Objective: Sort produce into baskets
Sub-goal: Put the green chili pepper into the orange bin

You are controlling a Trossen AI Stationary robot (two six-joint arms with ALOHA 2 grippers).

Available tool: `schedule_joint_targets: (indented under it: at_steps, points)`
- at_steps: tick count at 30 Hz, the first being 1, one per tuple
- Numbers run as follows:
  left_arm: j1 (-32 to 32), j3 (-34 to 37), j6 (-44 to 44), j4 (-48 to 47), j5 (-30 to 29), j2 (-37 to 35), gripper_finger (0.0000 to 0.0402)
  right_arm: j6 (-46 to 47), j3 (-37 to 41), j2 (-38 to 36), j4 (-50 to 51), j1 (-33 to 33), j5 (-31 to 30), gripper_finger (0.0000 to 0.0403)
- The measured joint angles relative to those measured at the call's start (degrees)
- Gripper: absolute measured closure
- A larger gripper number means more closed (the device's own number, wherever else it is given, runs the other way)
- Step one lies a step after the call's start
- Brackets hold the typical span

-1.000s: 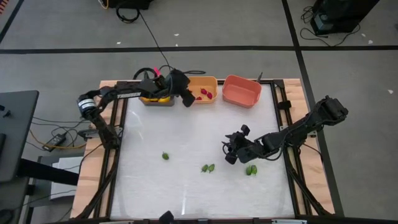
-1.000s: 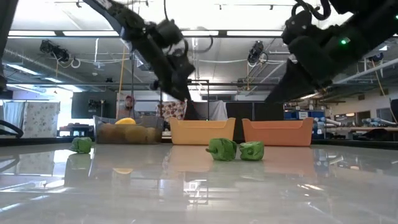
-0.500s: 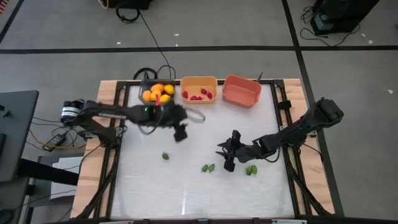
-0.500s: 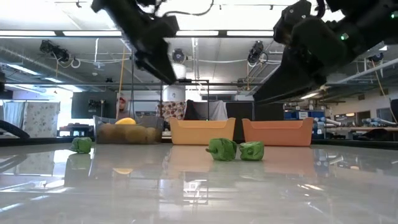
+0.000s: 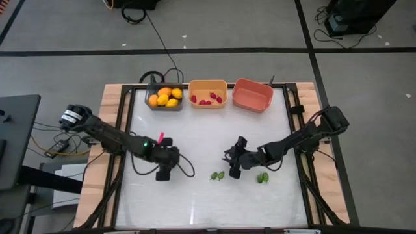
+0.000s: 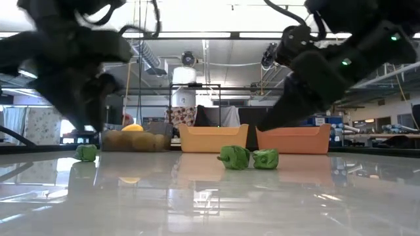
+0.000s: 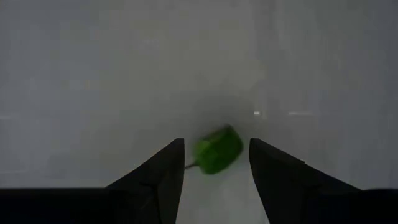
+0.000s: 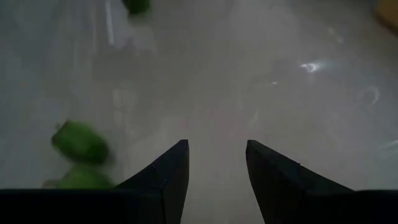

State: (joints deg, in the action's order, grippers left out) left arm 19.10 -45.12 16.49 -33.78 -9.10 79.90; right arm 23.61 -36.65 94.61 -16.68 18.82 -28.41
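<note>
Both grippers low over the table
Left gripper (image 7: 216,163) wide around a green piece (image 7: 217,150); right gripper (image 8: 216,163) wide, beside the green pair (image 5: 218,175)

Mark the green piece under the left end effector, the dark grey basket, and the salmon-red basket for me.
green piece (image 7: 217,149), left wrist view, middle of its body.
dark grey basket (image 5: 164,107), high view, near rim.
salmon-red basket (image 5: 253,104), high view, near wall.

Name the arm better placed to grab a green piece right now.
Left. The left gripper is open with a small green produce piece lying between its fingers. The right gripper is open over bare white tabletop, its nearest green pieces off to one side.
</note>
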Motion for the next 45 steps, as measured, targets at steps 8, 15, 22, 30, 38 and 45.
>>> schedule_joint_targets:
  at_steps: [8, 15, 22, 30, 38, 45]
  points:
    - [0.7, 8.5, 0.6, 14.0, 1.9, -0.1, 0.0215, -5.5, -2.3, -0.2, -1.7, -4.0, 3.6, 0.0231]
    - [0.7, 8.8, 1.1, 11.0, -3.7, 0.0, 0.0245, -5.8, -2.5, -0.2, -1.7, -4.5, 4.8, 0.0231]
    - [0.4, 6.1, 2.6, 3.4, -4.2, 0.0, 0.0337, -5.6, -2.5, -0.2, -1.7, -3.6, 5.6, 0.0231]
    - [0.5, -9.4, 21.3, -25.4, -2.1, -0.2, 0.0336, -4.4, -2.5, -0.2, -2.1, -3.6, 5.6, 0.0231]
    - [12.9, -5.4, 35.8, -18.9, 22.1, 0.1, 0.0269, -15.2, -2.5, -0.2, -2.1, -5.1, 6.0, 0.0231]
    - [25.4, 0.9, 58.3, -7.8, 25.4, 0.1, 0.0185, -21.0, -2.5, -0.3, -3.9, -8.6, 6.7, 0.0231]
